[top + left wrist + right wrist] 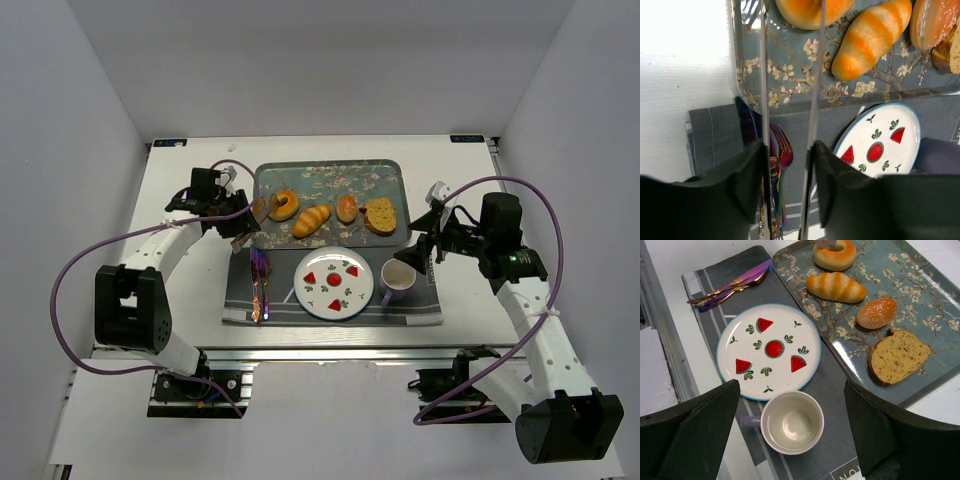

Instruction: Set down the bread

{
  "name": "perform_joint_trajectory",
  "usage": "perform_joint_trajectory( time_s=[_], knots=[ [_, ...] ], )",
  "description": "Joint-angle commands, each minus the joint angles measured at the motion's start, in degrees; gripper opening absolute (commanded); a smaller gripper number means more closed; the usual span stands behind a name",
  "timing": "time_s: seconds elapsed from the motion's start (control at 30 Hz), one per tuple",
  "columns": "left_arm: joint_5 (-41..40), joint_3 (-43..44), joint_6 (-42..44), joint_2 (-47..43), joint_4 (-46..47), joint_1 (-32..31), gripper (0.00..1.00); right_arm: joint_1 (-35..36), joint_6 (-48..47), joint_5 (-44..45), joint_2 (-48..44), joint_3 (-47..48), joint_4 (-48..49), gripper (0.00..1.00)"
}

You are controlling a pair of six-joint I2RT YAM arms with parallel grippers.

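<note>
At the left end of the flowered tray, upper middle of the overhead view, the ring-shaped bread lies flat. The tongs reach it, and the left gripper has its fingers clamped on them, probably to pinch the bread across to the plate. Being a ring, hole upward, it has no real long axis; the right gripper hovers with fingers wide apart.

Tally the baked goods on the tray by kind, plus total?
Golden ring-shaped bread: 1
Orange-striped croissant-shaped roll: 1
Round sesame-topped bun: 1
Brown cut bread slice: 1
Total: 4
</note>
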Motion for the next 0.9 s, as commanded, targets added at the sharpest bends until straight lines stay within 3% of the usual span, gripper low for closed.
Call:
perform_joint_trajectory(
  time_s=[0.0, 0.1, 0.13, 0.3, 0.43, 0.67, 0.87],
  knots=[
    [1.15, -0.03, 0.73, -0.2, 0.75, -0.36, 0.5, -0.41, 0.96, -1.48, -0.38, 0.21, 1.41, 0.89],
    [2.03, 0.23, 0.12, -1.08, 1.72, -0.36, 0.32, -0.5, 0.96, -1.57, -0.56, 0.21, 1.06, 0.89],
    [2.12, 0.67, -0.32, -1.43, 1.89, -0.36, 0.19, -0.5, 0.96, -1.48, -0.56, 0.12, 1.06, 0.89],
    [3.61, 2.87, -1.64, -5.29, 1.37, -0.36, 0.01, -0.68, 0.87, -1.57, -0.91, 0.12, 0.62, 0.89],
    [5.53, 2.17, -2.87, -12.31, 0.67, -0.36, 0.0, -0.85, 1.05, -1.66, -1.18, 0.21, 0.53, 0.89],
    [15.12, -9.23, -5.5, -25.14, 0.75, -1.58, 0.0, -0.94, 1.05, -1.92, -1.18, 0.47, 0.53, 0.89],
    [15.75, -16.28, -8.05, -32.01, -1.61, -10.37, 0.0, -1.03, 0.17, -1.84, -0.83, 1.44, -0.35, 0.89]
  ],
)
